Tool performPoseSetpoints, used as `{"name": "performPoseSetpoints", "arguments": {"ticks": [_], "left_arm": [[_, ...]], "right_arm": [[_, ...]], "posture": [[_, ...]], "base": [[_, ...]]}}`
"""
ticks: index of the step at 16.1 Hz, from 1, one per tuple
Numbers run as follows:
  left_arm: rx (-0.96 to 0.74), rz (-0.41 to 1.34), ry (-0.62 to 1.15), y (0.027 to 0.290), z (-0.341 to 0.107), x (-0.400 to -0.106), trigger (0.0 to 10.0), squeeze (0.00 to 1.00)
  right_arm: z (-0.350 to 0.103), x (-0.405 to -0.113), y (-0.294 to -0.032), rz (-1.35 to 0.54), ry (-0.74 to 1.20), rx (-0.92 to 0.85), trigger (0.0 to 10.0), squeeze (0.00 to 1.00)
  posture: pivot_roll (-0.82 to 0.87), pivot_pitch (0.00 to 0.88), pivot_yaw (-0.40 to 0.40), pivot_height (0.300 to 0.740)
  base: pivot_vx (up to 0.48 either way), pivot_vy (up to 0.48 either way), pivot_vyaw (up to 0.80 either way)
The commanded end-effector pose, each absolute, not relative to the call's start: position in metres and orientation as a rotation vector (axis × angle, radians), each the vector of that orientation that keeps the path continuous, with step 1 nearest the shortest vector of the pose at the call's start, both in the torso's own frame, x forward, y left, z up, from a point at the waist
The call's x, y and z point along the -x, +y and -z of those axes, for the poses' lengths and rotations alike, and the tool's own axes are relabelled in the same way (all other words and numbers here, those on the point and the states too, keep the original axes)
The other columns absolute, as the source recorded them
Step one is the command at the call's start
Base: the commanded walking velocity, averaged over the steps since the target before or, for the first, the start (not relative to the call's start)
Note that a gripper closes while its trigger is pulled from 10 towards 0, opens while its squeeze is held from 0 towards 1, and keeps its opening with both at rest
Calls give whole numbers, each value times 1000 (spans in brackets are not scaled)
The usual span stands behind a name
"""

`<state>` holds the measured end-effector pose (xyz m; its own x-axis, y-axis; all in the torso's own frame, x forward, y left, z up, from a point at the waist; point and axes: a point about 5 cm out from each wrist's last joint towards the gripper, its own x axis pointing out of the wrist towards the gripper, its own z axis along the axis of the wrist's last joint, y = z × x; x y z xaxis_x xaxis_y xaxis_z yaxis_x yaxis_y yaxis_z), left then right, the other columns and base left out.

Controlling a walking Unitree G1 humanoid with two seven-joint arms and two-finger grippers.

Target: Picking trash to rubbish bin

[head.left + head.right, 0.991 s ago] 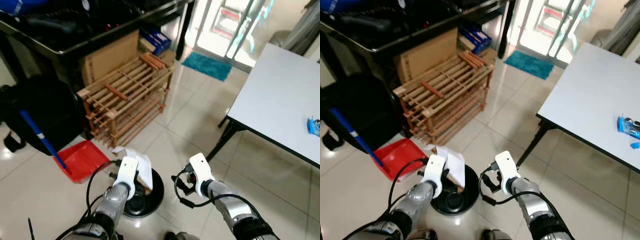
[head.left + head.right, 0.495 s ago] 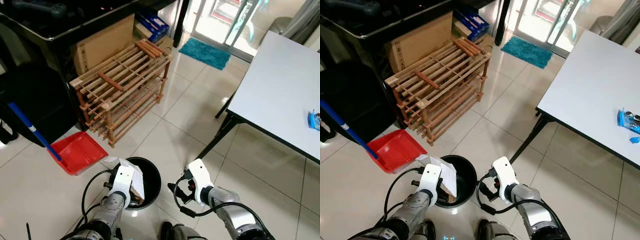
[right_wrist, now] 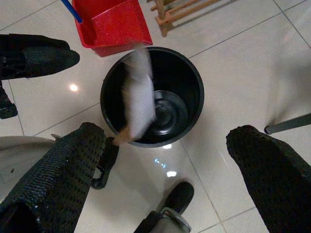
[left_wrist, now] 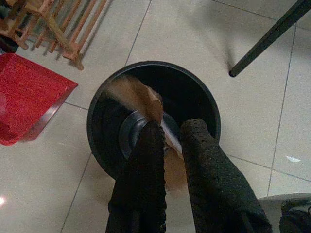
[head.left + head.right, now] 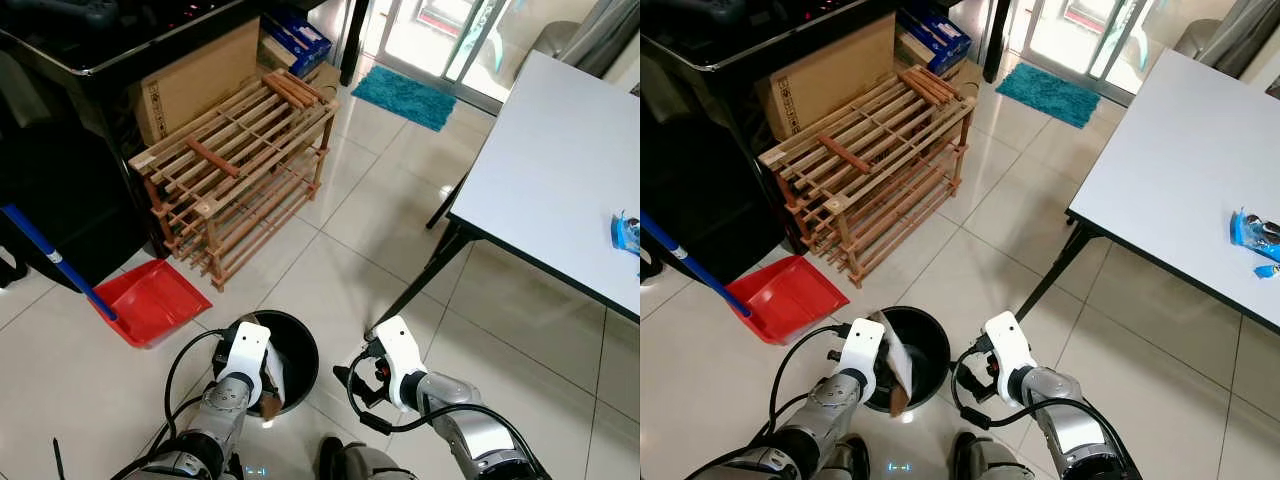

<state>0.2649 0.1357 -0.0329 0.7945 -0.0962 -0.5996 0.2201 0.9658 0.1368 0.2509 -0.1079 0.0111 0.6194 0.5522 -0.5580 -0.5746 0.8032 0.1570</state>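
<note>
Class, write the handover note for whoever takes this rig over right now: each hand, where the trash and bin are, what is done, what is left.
Left hand: open, the paper trash dropping into the black rubbish bin.
Right hand: open, holding nothing, hovering beside the bin.
Bin stands on the tiled floor by the red dustpan.
Done: trash carried to the bin.
Left: see that it lands inside. A blue wrapper lies on the white table, possibly next.

Motion-blurred paper scrap (image 3: 137, 97) (over bin (image 3: 190, 82))
</note>
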Motion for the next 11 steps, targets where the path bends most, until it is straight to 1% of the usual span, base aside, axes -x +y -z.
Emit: {"name": "performPoseSetpoints", "arguments": {"ticks": [1, 4, 5, 6, 10, 11], "left_arm": [[-200, 190, 650, 130, 37, -260, 10000, 1000], [-221, 213, 632, 126, 34, -263, 10000, 1000], [-248, 226, 628, 125, 34, -263, 10000, 855], [-251, 223, 627, 125, 34, -263, 10000, 0], [-241, 134, 570, 140, 27, -270, 10000, 0], [-263, 101, 547, 149, 24, -271, 10000, 0]], "right_arm": [[-11, -249, -113, -640, 641, 39, 10000, 0], [-12, -249, -114, -629, 641, 35, 10000, 0], [-12, -249, -114, -628, 640, 32, 10000, 0], [-12, -250, -113, -623, 632, 28, 10000, 0], [-15, -264, -121, -499, 559, 33, 10000, 0], [-16, -269, -126, -449, 543, 41, 10000, 0]], "posture": [[-163, 219, -155, 740], [-158, 226, -158, 740], [-157, 225, -157, 740], [-154, 222, -155, 740], [-127, 198, -136, 740], [-112, 185, -125, 740]], "base": [[0, 0, 0], [0, 0, 0], [0, 0, 0], [0, 0, 0], [0, 0, 0], [0, 0, 0]]}}
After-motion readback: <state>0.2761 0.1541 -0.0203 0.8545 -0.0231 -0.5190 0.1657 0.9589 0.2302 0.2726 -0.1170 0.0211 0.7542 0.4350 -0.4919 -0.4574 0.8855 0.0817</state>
